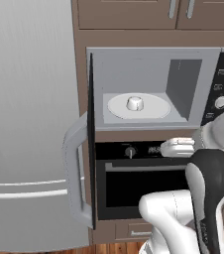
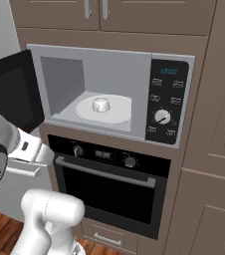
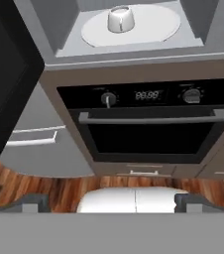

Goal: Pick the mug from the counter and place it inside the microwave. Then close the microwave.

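Tool [image 3: 111,201] gapes wide and empty in front of the oven [image 3: 143,134], mug [image 3: 120,19] sitting on the microwave [image 3: 134,49] turntable.

the small squat white mug [image 1: 135,103] sits on the round white turntable [image 1: 153,112]. the silver-framed microwave [image 2: 139,67] stands with its dark glass door [image 2: 12,92] wide open.
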{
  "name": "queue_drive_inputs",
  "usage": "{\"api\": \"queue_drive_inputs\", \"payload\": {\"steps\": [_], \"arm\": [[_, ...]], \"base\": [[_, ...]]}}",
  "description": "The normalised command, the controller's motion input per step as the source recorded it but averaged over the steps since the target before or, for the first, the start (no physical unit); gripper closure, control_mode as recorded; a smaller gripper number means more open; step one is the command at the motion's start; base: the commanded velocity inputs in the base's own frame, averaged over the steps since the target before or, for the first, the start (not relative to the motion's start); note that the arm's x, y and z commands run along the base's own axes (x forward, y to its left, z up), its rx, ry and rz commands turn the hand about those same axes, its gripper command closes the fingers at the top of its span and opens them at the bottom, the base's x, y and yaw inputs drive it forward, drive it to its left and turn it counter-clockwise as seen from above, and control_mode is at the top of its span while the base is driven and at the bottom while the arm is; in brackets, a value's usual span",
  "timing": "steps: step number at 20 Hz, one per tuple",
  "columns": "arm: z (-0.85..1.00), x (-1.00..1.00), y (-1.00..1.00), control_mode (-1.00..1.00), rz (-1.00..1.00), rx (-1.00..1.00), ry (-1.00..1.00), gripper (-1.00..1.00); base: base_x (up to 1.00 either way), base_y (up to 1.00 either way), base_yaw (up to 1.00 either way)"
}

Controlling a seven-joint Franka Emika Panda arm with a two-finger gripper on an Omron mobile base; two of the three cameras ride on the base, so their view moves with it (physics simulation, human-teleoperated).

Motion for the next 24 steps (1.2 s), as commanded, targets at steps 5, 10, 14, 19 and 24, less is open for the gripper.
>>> {"api": "queue_drive_inputs", "payload": {"steps": [5,10,14,19,24], "arm": [[0.29,-0.71,0.47,-1.00,0.00,-0.03,-0.42,-1.00],[0.13,-0.78,0.32,-1.00,-0.01,-0.02,-0.35,-1.00],[0.13,-0.69,0.38,-1.00,-0.01,-0.02,-0.31,-1.00],[0.18,-0.63,0.43,-1.00,-0.01,-0.04,-0.31,-1.00],[0.19,-0.61,0.47,-1.00,-0.06,-0.05,-0.26,-1.00]], "base": [[0.00,0.00,0.00],[0.00,0.00,0.00],[0.00,0.00,0.00],[0.00,0.00,0.00],[0.00,0.00,0.00]]}}
